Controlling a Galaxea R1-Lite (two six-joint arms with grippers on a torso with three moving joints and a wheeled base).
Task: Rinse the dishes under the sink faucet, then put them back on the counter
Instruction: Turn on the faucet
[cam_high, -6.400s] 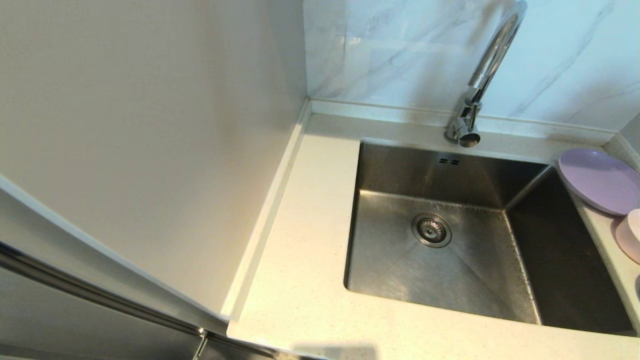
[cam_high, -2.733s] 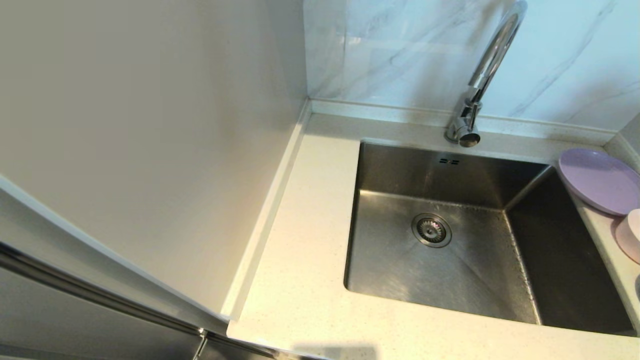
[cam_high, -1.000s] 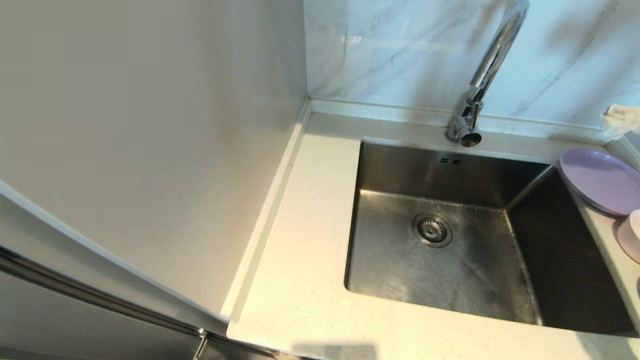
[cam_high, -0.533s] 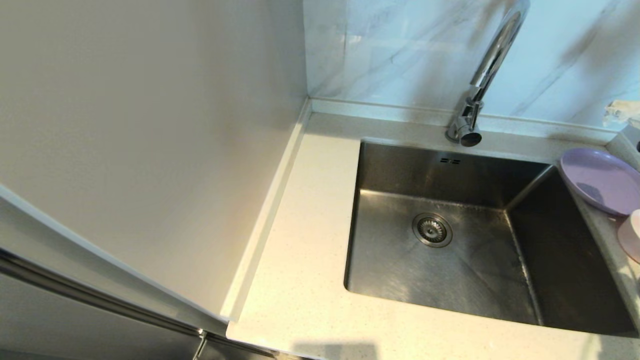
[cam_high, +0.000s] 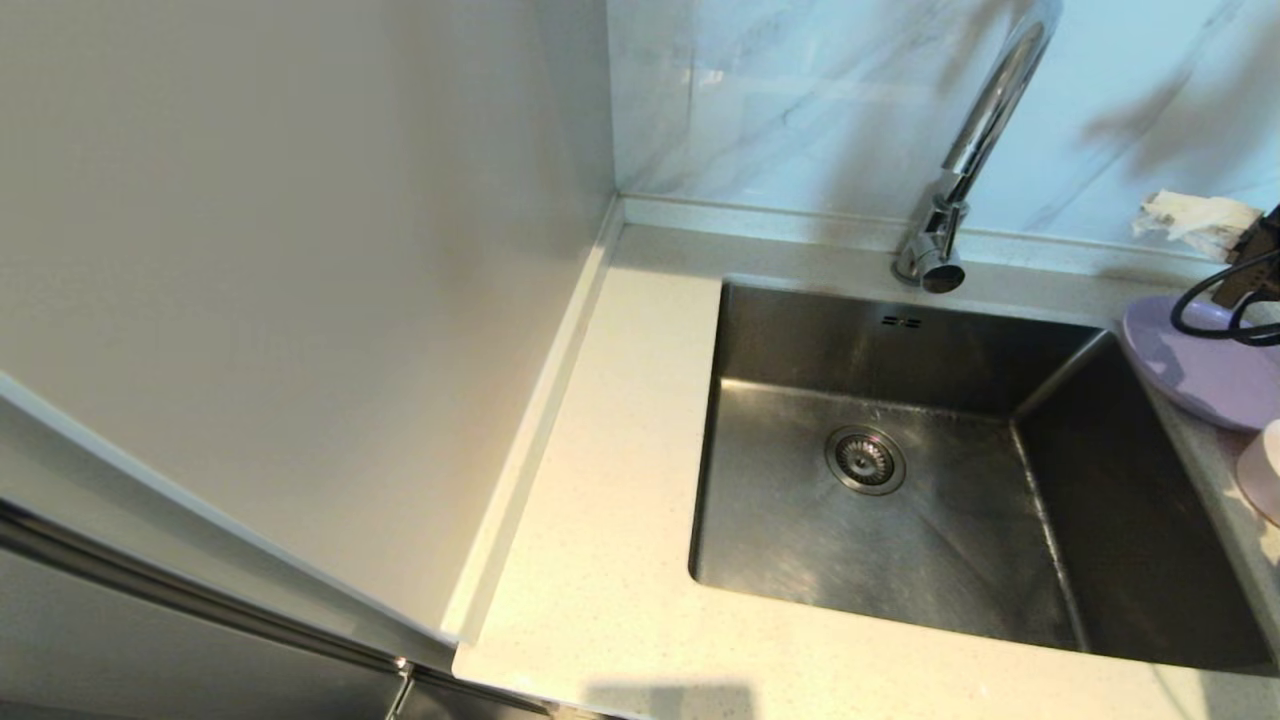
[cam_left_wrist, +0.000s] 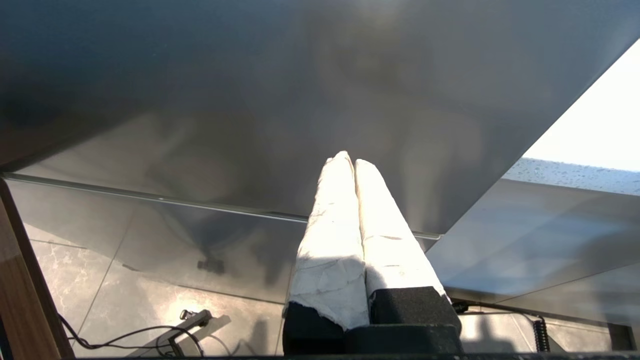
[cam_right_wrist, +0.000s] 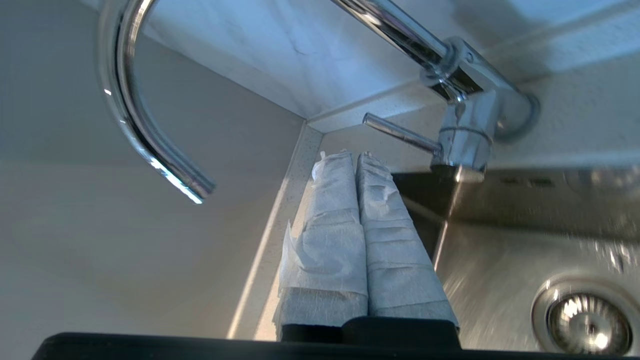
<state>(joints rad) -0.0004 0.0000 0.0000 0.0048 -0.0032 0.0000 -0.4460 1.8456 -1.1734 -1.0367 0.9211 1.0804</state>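
Your right gripper (cam_right_wrist: 354, 156) has its wrapped fingers (cam_right_wrist: 330, 220) pressed together, gripping nothing, at the head view's 3 o'clock edge above the lavender plate (cam_high: 1200, 375). The faucet (cam_high: 975, 130) stands at 1 o'clock, behind the sink (cam_high: 900, 345). Your left gripper (cam_left_wrist: 350, 161), fingers together too, hangs parked below the counter (cam_high: 600, 560).

The sink (cam_high: 900, 450) fills the lower right of the head view, set into the counter (cam_high: 600, 560). The faucet (cam_high: 960, 180) stands behind it at upper right. At the right edge the plate (cam_high: 1190, 375) lies on the counter beside the sink, the cup (cam_high: 1262, 480) just below it, the right gripper (cam_high: 1195, 222) above it.
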